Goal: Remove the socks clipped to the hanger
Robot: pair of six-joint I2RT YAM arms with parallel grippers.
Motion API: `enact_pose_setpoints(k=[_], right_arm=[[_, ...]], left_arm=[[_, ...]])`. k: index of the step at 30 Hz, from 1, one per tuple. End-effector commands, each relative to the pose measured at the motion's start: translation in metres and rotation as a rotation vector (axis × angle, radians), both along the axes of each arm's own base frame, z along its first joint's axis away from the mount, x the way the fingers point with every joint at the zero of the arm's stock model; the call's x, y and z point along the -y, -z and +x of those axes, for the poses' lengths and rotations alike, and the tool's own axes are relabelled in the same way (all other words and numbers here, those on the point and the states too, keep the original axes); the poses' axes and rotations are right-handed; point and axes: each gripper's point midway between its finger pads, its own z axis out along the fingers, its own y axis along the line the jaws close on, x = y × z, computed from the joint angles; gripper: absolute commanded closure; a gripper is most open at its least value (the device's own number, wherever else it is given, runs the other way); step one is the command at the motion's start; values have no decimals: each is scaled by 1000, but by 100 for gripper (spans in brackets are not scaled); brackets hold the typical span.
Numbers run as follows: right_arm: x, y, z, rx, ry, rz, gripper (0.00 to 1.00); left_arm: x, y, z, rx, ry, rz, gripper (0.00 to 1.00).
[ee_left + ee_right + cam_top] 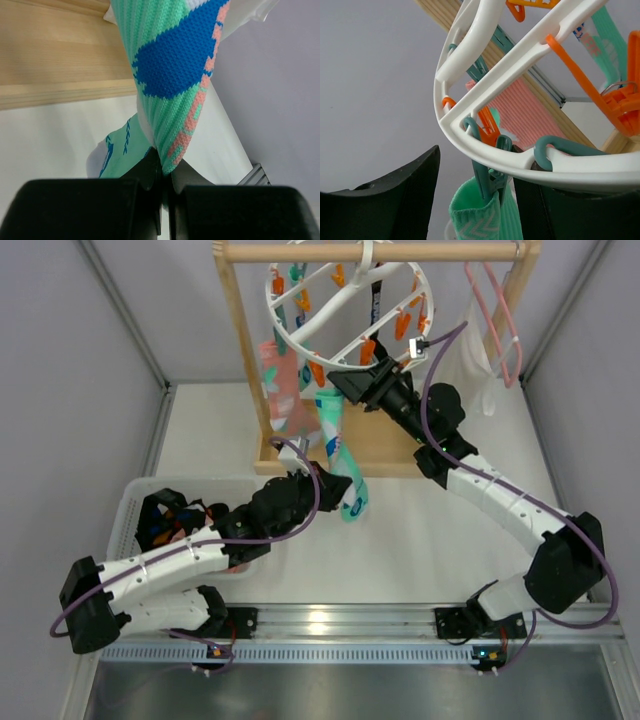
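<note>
sock (170,65): knitted cloth, matt | hanger (580,167): smooth glossy plastic | rack (60,55): bare grained wood

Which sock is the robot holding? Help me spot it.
Find the wooden rack frame, then the white round plastic ring hanger on its bar. Below it hangs a mint-green knitted sock, its lower end pinched in the left end effector; unlike the salmon-pink sock beside it, it bears a blue patch.
</note>
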Motion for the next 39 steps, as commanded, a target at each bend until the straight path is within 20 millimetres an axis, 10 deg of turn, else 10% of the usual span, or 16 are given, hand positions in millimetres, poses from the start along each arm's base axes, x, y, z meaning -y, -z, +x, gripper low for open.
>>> enact_pose_setpoints(k=[1,17,39], right_arm=[[3,-37,-4,103,-13,74,44],[5,-13,-20,98,-53,31,25],[-8,-51,-30,253,-150,94,27]], left_arm=[[4,-24,-6,37,48,-39,100],[-5,-47,-14,73,59,-71,100],[-32,-57,-16,62,-12,-59,100]])
